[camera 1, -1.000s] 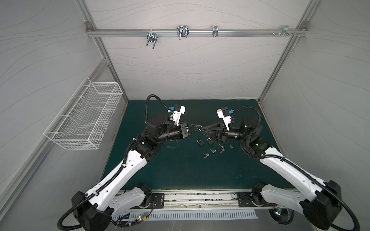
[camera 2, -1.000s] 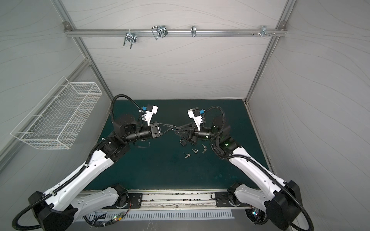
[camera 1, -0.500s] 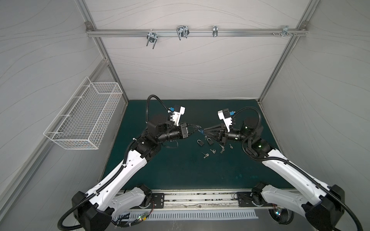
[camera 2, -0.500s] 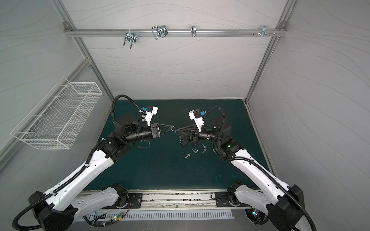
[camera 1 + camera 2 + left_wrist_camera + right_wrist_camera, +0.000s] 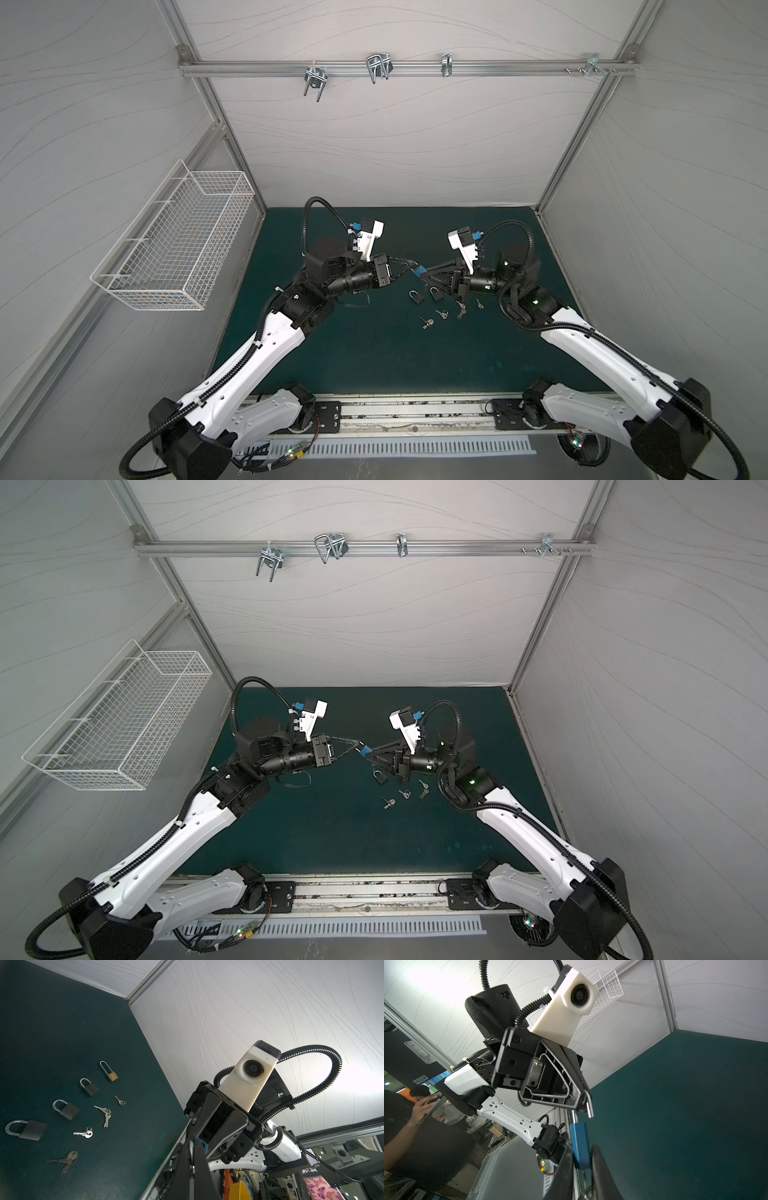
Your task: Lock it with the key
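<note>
A blue padlock (image 5: 579, 1140) hangs in mid-air over the green mat (image 5: 374, 353). My right gripper (image 5: 581, 1149) is shut on its blue body. The silver shackle (image 5: 589, 1108) stands open, one leg free, and is pinched by my shut left gripper (image 5: 192, 1142). In both top views the two grippers (image 5: 413, 266) (image 5: 370, 756) meet tip to tip around the padlock (image 5: 419, 271) (image 5: 365, 752). A thin metal piece (image 5: 584, 1176) hangs under the blue body; I cannot tell if it is a key. Loose keys (image 5: 83, 1133) lie on the mat.
Three black padlocks (image 5: 33, 1129) (image 5: 66, 1108) (image 5: 89, 1086) and a brass long-shackle one (image 5: 112, 1076) lie on the mat below the grippers, with more key bunches (image 5: 66, 1160) (image 5: 105, 1113) beside them. A white wire basket (image 5: 178, 241) hangs on the left wall.
My right gripper has stayed close to the left gripper and is shut on the blue padlock body. The left arm has stayed put.
</note>
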Action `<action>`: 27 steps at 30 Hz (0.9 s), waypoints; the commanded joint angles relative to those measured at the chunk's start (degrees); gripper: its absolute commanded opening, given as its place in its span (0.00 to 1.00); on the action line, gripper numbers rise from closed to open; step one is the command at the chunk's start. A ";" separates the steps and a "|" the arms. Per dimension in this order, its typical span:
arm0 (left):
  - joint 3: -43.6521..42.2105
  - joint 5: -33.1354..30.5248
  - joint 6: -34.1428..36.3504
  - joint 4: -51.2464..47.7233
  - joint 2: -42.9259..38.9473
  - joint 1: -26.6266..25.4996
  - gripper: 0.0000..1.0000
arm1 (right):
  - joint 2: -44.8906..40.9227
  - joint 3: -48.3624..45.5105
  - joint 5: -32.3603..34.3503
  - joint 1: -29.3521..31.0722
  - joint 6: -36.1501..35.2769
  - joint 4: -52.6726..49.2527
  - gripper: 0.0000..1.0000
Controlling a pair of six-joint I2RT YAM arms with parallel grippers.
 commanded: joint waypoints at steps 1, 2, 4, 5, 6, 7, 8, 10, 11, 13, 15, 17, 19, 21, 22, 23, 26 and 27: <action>0.69 0.97 0.07 4.65 -0.55 -0.17 0.00 | 0.07 -0.71 -1.44 -0.26 2.20 3.94 0.16; 0.61 1.03 0.06 4.75 -0.55 -0.14 0.00 | 0.05 -0.89 -1.58 -0.18 2.89 4.78 0.16; 0.69 0.97 0.05 4.68 -0.74 -0.16 0.00 | 0.00 -0.91 -1.73 -0.25 3.56 5.53 0.15; 0.58 0.97 0.14 4.74 -0.77 -0.14 0.00 | -0.09 -0.98 -1.84 -0.25 3.99 5.86 0.14; 0.56 1.01 0.20 4.74 -0.89 -0.14 0.00 | -0.05 -1.08 -1.96 -0.21 4.53 6.43 0.14; 0.51 1.06 0.18 4.72 -1.00 -0.14 0.00 | -0.10 -1.17 -2.05 -0.28 4.86 6.94 0.14; 0.43 1.06 0.32 4.88 -1.08 -0.18 0.00 | -0.09 -1.17 -2.06 -0.26 5.33 7.26 0.14; 0.34 1.22 0.32 4.96 -1.09 -0.14 0.00 | -0.06 -1.09 -2.19 -0.29 5.88 7.89 0.14; 0.34 1.39 0.24 5.02 -1.15 -0.17 0.00 | -0.01 -1.09 -2.30 -0.28 6.12 8.25 0.15; 0.34 1.63 0.14 5.30 -1.08 -0.14 0.00 | 0.11 -0.92 -2.38 -0.29 6.60 8.82 0.18; 0.38 1.67 0.16 5.34 -1.17 -0.15 0.00 | 0.25 -0.80 -2.57 -0.28 7.02 9.25 0.19; 0.32 1.67 0.09 5.23 -1.21 -0.19 0.00 | 0.34 -0.74 -2.59 -0.31 7.22 9.44 0.19; 0.34 1.67 0.15 5.16 -1.17 -0.15 0.00 | 0.33 -0.71 -2.68 -0.29 7.32 9.58 0.19; 0.25 1.72 0.09 5.18 -1.18 -0.19 0.00 | 0.25 -0.73 -2.70 -0.27 7.43 9.61 0.19; 0.26 1.75 0.06 5.17 -1.17 -0.18 0.00 | 0.29 -0.65 -2.76 -0.28 7.50 9.70 0.19; 0.30 1.78 0.01 5.27 -1.17 -0.21 0.00 | 0.27 -0.65 -2.77 -0.30 7.56 9.70 0.19; 0.34 1.85 -0.01 5.27 -1.17 -0.14 0.00 | 0.13 -0.56 -2.73 -0.26 7.81 9.92 0.16; 0.43 1.85 0.02 5.28 -1.26 -0.21 0.00 | 0.12 -0.56 -2.80 -0.29 8.03 10.01 0.15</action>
